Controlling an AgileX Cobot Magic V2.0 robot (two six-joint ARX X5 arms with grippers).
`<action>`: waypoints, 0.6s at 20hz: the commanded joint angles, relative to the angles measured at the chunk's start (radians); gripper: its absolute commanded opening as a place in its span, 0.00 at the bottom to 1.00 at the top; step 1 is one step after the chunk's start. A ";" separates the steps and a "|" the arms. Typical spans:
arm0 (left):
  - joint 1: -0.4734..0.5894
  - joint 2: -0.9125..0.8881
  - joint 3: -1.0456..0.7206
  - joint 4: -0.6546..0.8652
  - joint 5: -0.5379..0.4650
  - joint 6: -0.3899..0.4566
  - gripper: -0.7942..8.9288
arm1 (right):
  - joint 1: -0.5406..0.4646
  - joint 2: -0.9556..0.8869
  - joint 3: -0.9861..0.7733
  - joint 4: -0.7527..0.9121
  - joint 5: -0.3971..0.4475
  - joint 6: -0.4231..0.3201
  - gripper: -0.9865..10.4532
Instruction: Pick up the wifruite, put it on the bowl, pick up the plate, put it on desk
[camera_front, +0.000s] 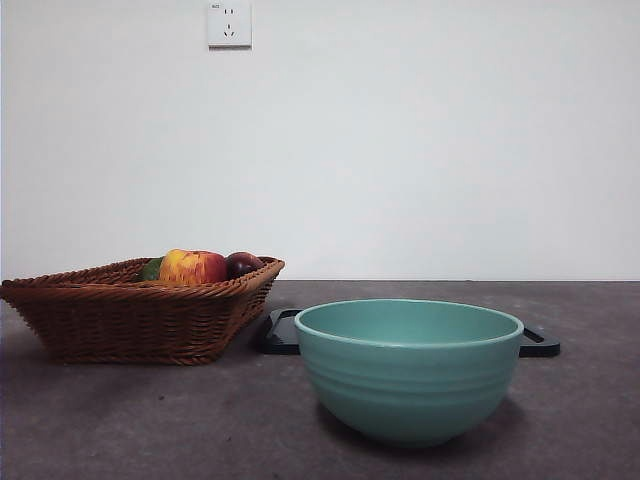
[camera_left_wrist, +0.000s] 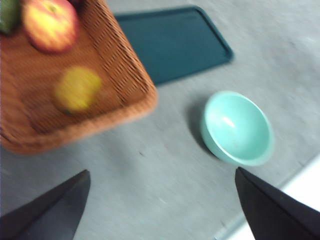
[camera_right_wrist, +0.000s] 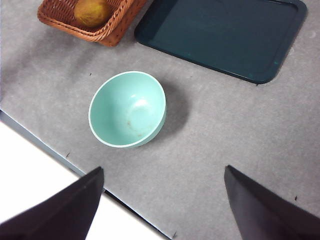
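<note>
Ribbed ceramic bowl (camera_front: 409, 368) empty; rounded wifruite (camera_right_wrist: 92, 12) in woven wicker basket (camera_front: 130, 315).

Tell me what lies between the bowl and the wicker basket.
Only bare desk. The right wrist view shows nothing between the bowl and the wicker basket; the dark tray sits off to the side.

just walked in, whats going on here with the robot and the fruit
Nothing is being handled yet. Both arms hang above the table with their fingers spread and empty: the left gripper looks down on the wicker basket, the right gripper on the teal bowl. The wifruite lies in the basket with an apple and a dark fruit. The bowl is empty, standing on the desk beside a dark tray.
</note>
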 joint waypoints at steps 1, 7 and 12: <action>-0.009 0.073 0.057 0.023 -0.014 0.013 0.56 | 0.005 0.006 0.018 0.012 -0.003 0.000 0.42; -0.066 0.336 0.208 0.055 -0.123 0.083 0.56 | 0.005 0.006 0.018 0.012 -0.003 0.000 0.42; -0.095 0.547 0.309 0.105 -0.187 0.122 0.56 | 0.005 0.006 0.018 0.012 -0.003 0.000 0.42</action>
